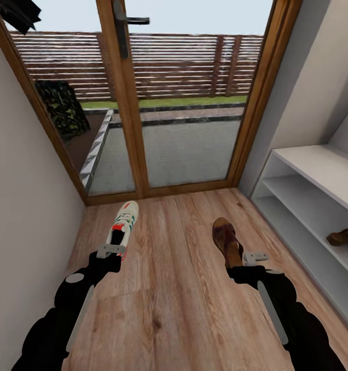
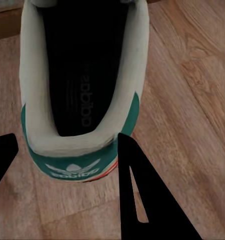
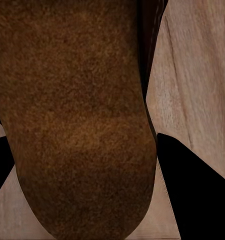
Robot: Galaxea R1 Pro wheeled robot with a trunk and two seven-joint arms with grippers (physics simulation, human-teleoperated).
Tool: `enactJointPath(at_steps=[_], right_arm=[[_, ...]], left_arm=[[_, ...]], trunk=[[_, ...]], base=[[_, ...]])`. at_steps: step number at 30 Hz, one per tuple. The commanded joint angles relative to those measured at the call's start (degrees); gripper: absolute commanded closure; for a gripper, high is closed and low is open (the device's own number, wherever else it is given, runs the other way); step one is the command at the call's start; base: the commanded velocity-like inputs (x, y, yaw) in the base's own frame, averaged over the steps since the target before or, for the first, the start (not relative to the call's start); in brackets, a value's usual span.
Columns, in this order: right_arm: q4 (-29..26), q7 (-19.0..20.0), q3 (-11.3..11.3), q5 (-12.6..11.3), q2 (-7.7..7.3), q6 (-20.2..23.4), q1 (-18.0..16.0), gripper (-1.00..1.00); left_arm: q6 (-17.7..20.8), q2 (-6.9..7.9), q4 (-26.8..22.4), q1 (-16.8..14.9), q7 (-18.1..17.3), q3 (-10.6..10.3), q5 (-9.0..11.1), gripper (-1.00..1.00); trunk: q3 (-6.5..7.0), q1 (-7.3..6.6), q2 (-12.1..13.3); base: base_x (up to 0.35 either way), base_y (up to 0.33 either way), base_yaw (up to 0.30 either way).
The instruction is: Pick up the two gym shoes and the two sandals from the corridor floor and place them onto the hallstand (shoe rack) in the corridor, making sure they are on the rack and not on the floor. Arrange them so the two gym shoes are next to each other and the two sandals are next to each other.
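**Both grippers at the heels of shoes above the corridor floor**

Head view: one gym shoe is over the wood-plank corridor floor near the left wall, toe pointing toward the glass door. The left gripper is sitting right at its heel end. One sandal is held above the floor to the right, well apart from the sneaker, also pointing toward the door. The right gripper is sitting at its heel end. A second sandal is resting on the lower shelf of the pale hallstand, along the right side.

Left wrist view: the left gripper is showing its fingers spread, one on each side of the gym shoe heel with its green tab. The fingers are flanking the heel, the right-hand one close against it; contact is not clear.

Right wrist view: the right gripper fingers are standing spread on either side of the sandal heel, brown footbed very close to the camera. The right-hand finger's tip is against the sandal edge, gripping it; the other side is too dark to tell.
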Motion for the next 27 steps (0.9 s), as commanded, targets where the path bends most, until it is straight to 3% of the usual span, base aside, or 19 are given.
enactJointPath(at_steps=[1,27], right_arm=[[0.0,-0.2,0.1,-0.4,-0.04,0.2,0.0,1.00],[-0.1,0.0,-0.2,-0.4,-0.05,0.2,0.0,1.00]], left_arm=[[0.3,0.03,-0.1,0.0,-0.4,0.0,-0.5,1.00],[0.3,0.03,-0.1,0.0,-0.4,0.0,-0.5,1.00]], trunk=[[0.00,-0.01,0.0],[1.15,-0.01,0.0]], base=[[0.001,0.000,-0.257],[0.000,0.000,-0.258]])
